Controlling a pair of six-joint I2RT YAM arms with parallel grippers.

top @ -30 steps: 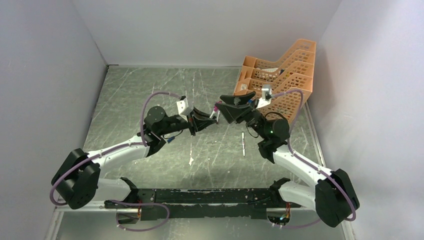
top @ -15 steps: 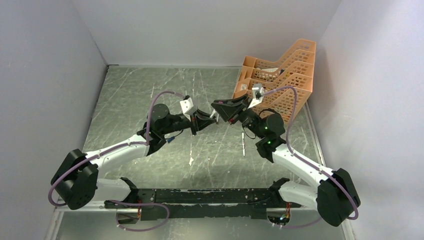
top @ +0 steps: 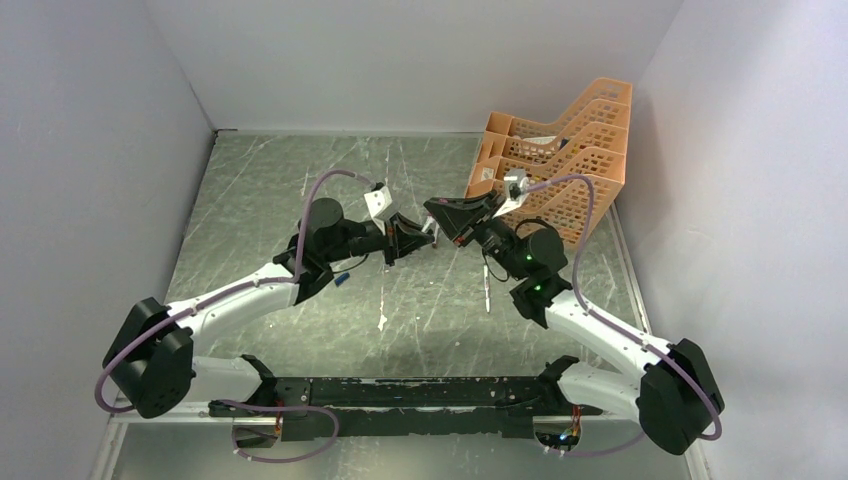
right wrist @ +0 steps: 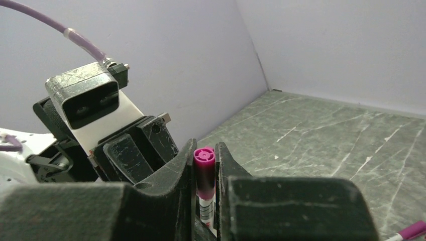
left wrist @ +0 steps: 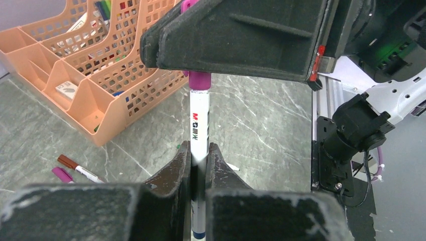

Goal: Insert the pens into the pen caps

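My left gripper [left wrist: 199, 150] is shut on a white pen [left wrist: 199, 125], which points away from it towards the right arm. A magenta pen cap [right wrist: 204, 170] sits on that pen's far end. My right gripper [right wrist: 205, 150] is shut on this cap, one finger on each side. The two grippers meet tip to tip above the table's middle: left gripper [top: 408, 240], right gripper [top: 445, 215]. Another white pen [top: 486, 285] lies on the table below the right gripper. A brown-capped pen [left wrist: 75, 168] and a magenta-capped pen lie near the tray.
An orange mesh tray [top: 560, 150] with stepped compartments stands at the back right, close behind the right gripper. A small blue piece [top: 341, 281] lies under the left arm. A white fleck [top: 382, 322] lies on the table near the front. Grey walls enclose three sides.
My right gripper has closed from wide open onto the magenta cap. The right gripper has shifted slightly left and the left wrist has turned.
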